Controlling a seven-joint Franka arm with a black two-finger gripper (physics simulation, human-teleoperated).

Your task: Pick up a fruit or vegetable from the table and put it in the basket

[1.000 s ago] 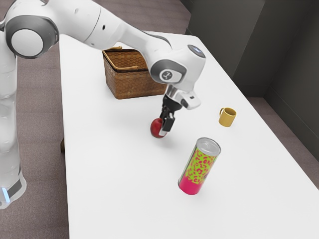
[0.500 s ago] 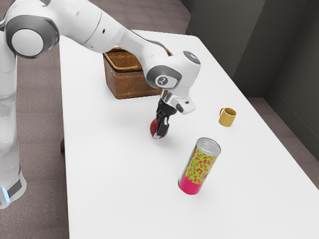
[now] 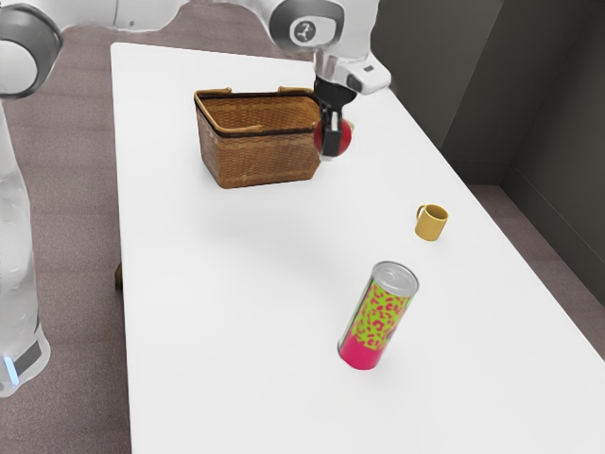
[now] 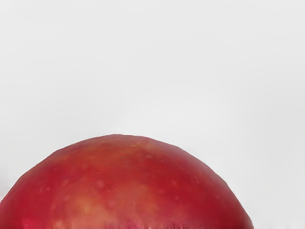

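Your tool (image 3: 337, 142) has the apple (image 3: 345, 140) pinched between its 2 fingers, above the surface (image 3: 236, 322). You have it near the basket (image 3: 260, 161), toward the exterior view's right.

A red apple (image 4: 128, 186), mottled orange and finely speckled, curves in a dome; beyond it spreads the white tabletop (image 4: 152, 62).

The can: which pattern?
The can has pink leopard spots on green, plain pink below; best in the exterior view.
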